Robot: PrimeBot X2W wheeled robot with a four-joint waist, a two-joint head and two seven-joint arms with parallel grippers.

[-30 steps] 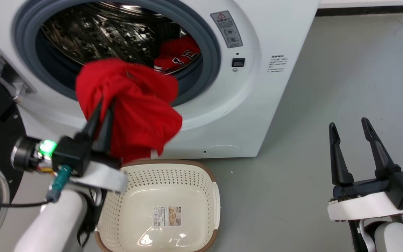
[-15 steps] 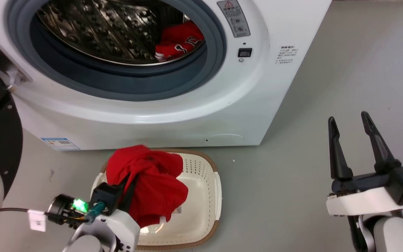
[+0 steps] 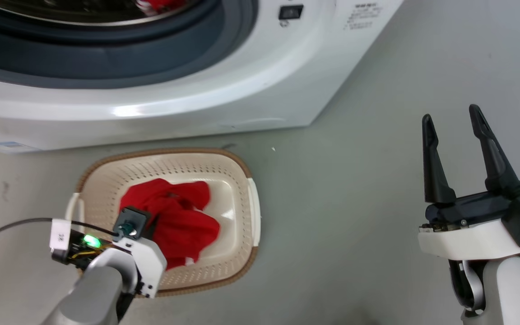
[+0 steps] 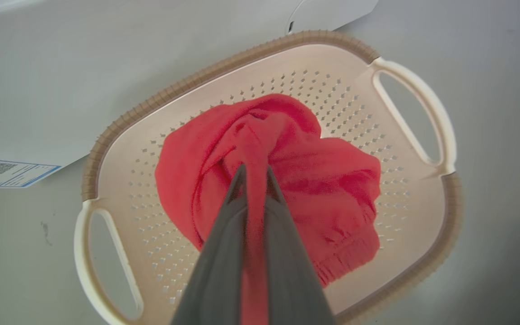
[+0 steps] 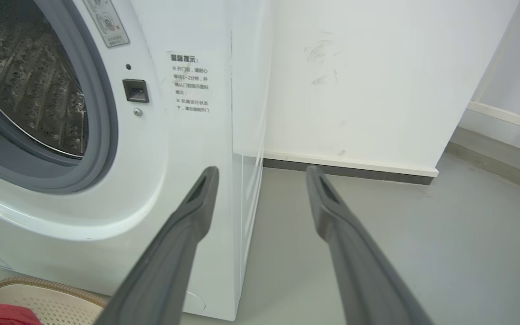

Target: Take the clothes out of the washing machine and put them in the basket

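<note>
The plain red garment (image 3: 183, 225) lies bunched inside the cream basket (image 3: 106, 180), which stands on the floor in front of the washing machine (image 3: 197, 90). My left gripper (image 3: 154, 220) reaches down into the basket. In the left wrist view it (image 4: 253, 169) is shut on a fold of the red garment (image 4: 327, 176) above the basket floor (image 4: 355, 113). A scrap of the other red garment (image 3: 158, 4) shows in the drum at the top edge. My right gripper (image 3: 452, 119) hangs open over the bare floor to the right, and it (image 5: 262, 174) holds nothing.
The grey floor (image 3: 355, 203) stretches right of the basket. The right wrist view shows the machine's front corner (image 5: 233, 149), a white wall with a dark skirting (image 5: 345, 164), and the basket's rim (image 5: 39, 286) at the lower left.
The head camera has tilted down. My left gripper has lowered the red garment from above the basket's rim into the basket. The right gripper has stayed open and moved down a little.
</note>
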